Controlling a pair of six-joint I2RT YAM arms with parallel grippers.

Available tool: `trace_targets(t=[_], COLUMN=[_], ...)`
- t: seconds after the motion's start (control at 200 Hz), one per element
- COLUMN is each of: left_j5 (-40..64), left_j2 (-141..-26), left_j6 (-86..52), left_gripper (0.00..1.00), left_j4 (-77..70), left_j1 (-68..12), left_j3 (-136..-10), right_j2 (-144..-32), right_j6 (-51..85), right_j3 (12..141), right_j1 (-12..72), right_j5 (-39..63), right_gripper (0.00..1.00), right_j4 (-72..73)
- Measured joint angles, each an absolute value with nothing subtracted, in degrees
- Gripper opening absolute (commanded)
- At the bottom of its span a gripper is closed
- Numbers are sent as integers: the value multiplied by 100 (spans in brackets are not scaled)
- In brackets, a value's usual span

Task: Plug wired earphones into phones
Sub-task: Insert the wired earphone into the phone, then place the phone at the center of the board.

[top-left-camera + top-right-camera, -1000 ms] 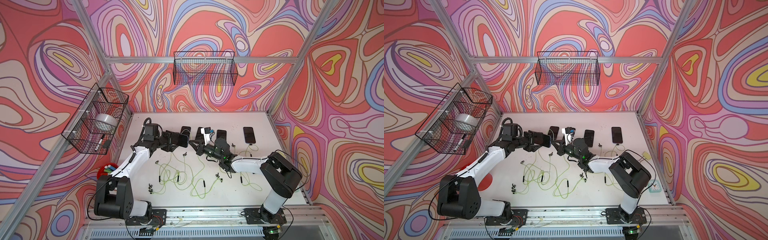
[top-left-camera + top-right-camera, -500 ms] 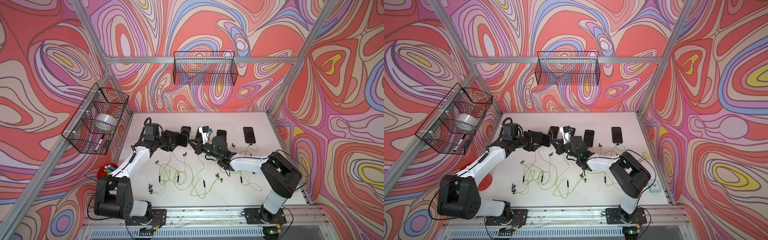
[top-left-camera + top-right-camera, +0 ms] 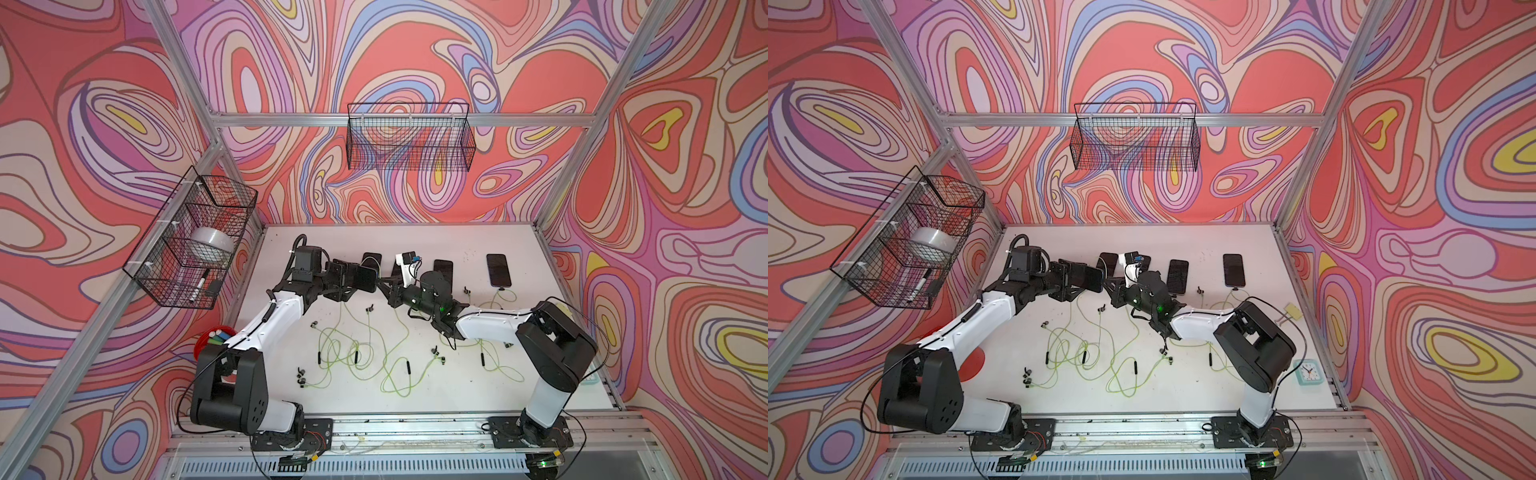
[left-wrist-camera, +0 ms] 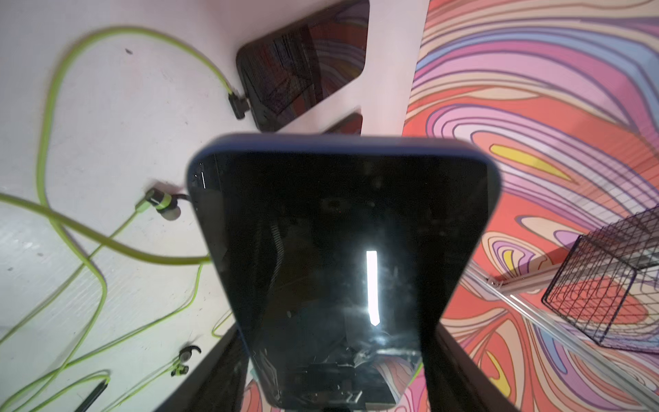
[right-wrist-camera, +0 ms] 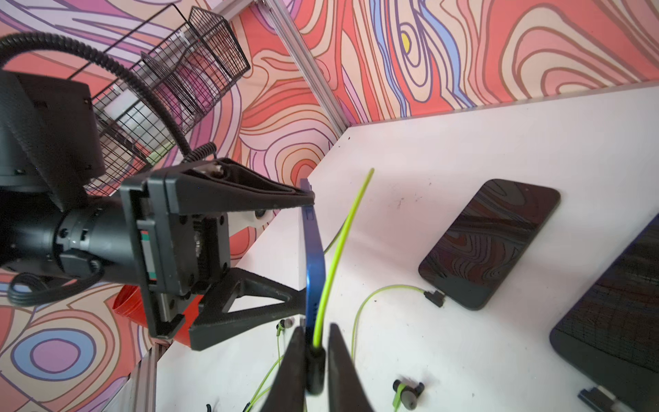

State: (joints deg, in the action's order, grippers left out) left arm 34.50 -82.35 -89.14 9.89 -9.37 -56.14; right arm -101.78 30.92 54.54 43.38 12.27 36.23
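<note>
My left gripper (image 3: 360, 279) holds one of the phones (image 3: 366, 277) off the table, shut on its sides; its dark screen (image 4: 342, 257) fills the left wrist view. My right gripper (image 5: 315, 342) meets that phone's blue edge (image 5: 313, 249). A dark plug (image 5: 316, 369) on a yellow-green earphone cable (image 5: 335, 257) stands between the fingers. One finger touches it and a sliver of gap shows at the other. More phones (image 3: 498, 270) lie in a row at the back, and one (image 5: 488, 242) has a plug (image 5: 435, 298) in it. Other wired earphones (image 3: 357, 353) lie tangled on the table.
A wire basket (image 3: 409, 137) hangs on the back wall and another (image 3: 195, 241), holding a tape roll, on the left wall. A red cup of pens (image 3: 212, 340) stands by the left arm's base. A small clock (image 3: 1308, 372) and a yellow note (image 3: 1292, 309) sit at the right edge.
My right gripper's jaws have eased apart around the plug. The right wrist has shifted slightly toward the held phone. The left arm has moved slightly with its phone.
</note>
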Motion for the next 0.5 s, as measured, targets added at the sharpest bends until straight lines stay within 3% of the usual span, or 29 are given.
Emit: trace_targets(t=[0.07, 0.16, 0.496], left_j5=[3627, 3688, 2733], left_j2=[-8283, -8361, -9504], left_j6=[-8508, -7773, -3793], left_gripper=[0, 0, 0], left_j4=[1380, 1979, 4737], left_j1=[-945, -893, -779], left_j3=[-5839, -6250, -8523], right_j2=[-10073, -9832, -8562], right_j6=[3039, 3004, 2696], right_j3=[5452, 5443, 5332], right_j1=[4355, 4309, 3636], right_j5=[1238, 1341, 1533], right_gripper=[54, 61, 61], right_j4=[3183, 2716, 1284])
